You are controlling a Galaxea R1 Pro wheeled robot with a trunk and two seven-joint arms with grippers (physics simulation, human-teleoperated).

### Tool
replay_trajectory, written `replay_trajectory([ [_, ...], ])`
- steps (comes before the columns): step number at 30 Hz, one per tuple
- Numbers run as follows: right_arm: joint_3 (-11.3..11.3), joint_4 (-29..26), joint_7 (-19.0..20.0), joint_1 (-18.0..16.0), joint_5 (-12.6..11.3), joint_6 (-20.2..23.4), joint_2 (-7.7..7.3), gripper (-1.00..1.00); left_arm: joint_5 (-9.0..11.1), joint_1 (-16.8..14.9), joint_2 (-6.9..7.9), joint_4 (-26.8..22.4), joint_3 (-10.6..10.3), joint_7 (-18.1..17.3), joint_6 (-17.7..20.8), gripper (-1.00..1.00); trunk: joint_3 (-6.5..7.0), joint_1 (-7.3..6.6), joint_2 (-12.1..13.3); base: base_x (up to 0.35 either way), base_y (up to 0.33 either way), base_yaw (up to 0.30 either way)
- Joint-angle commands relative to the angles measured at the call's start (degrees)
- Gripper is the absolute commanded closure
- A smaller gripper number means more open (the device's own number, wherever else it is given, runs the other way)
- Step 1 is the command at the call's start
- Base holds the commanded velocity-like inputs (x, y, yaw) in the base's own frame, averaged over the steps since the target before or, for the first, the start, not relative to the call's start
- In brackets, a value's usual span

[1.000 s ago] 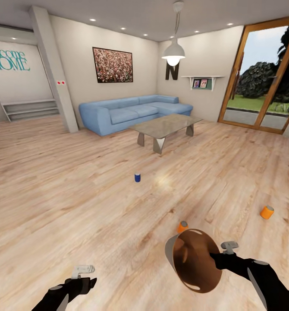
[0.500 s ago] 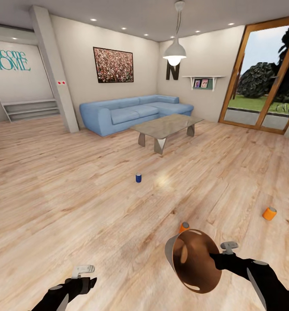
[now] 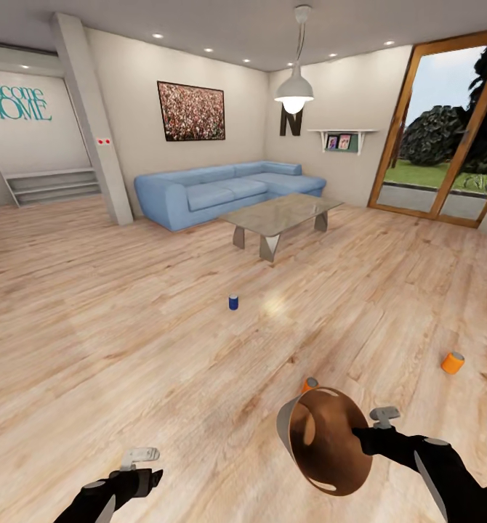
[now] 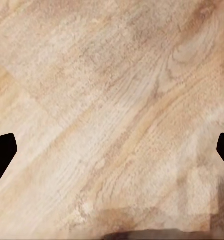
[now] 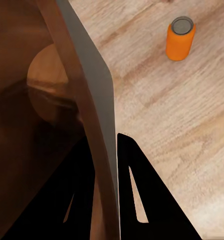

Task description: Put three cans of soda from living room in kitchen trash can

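Note:
The tash can (image 3: 323,443), grey outside and brown inside, hangs tilted with its mouth toward me. My right gripper (image 3: 361,436) is shut on its rim. The right wrist view shows that gripper (image 5: 105,137) pinching the grey wall (image 5: 89,75). One orange can of soda (image 3: 310,383) stands on the floor just past the bin, partly hidden by it, and appears upright in the right wrist view (image 5: 180,39). A dark blue can (image 3: 233,302) stands mid-floor. A second orange can (image 3: 452,362) leans at the right. My left gripper (image 3: 140,457) is low and open over bare floor (image 4: 112,150).
This is the living room: a blue corner sofa (image 3: 222,189) and a glass coffee table (image 3: 280,214) stand beyond the cans. A slanted pillar (image 3: 91,116) is at the left and a glass patio door (image 3: 447,131) at the right. Wood floor (image 3: 113,327) lies all around.
The whole picture has slid slightly, and the cans sit a little lower in it: the camera has tilted up slightly. Both arms hold the same pose, bin still gripped.

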Motion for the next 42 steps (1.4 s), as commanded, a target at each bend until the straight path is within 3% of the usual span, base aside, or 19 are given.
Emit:
replay_trajectory([
  [1,-0.05,-0.1,0.42,-0.04,-0.9,0.44,0.01,1.0,0.0,0.0,0.0,0.0,-0.01,0.0,0.03,-1.0,0.19,-0.23,0.41,0.0,0.0,0.0],
  [6,0.04,-0.44,0.5,-0.12,-0.89,4.31,0.02,1.0,-0.01,0.0,0.0,-0.04,-0.03,0.0,0.12,-1.0,1.09,-1.33,2.42,0.0,0.0,0.0],
  [8,0.83,-0.79,0.55,-0.67,-0.84,11.28,-0.16,1.0,-0.02,0.0,0.0,-0.13,-0.04,0.0,0.74,-1.0,1.45,-1.77,3.22,0.0,0.0,0.0],
  [12,2.32,-0.94,0.56,-1.49,-0.8,16.16,-0.23,1.0,0.0,-0.01,0.0,-0.16,-0.05,0.0,1.06,-1.0,2.17,-2.64,4.82,0.0,0.0,0.0],
  [21,6.04,-1.05,0.57,-6.72,-0.77,26.74,-0.26,1.0,0.01,0.0,0.0,-0.23,-0.04,0.0,1.27,-1.0,3.78,-4.62,8.43,0.0,0.0,0.0],
  [31,9.69,-1.12,0.5,-13.19,-0.72,34.4,0.09,1.0,0.01,0.0,0.0,-0.09,-0.03,0.0,1.28,-1.0,5.58,-6.82,12.44,0.0,0.0,0.0],
  [38,10.69,-1.15,0.49,-15.04,-0.76,35.32,0.19,1.0,0.01,0.0,0.0,0.04,-0.11,0.0,1.24,-1.0,6.84,-8.36,15.25,0.0,0.0,0.0],
  [42,11.04,-1.85,0.48,-15.86,-0.76,38.61,0.39,1.0,0.01,0.0,0.0,-0.01,-0.1,0.0,1.27,-1.0,7.55,-9.23,16.86,0.0,0.0,0.0],
])
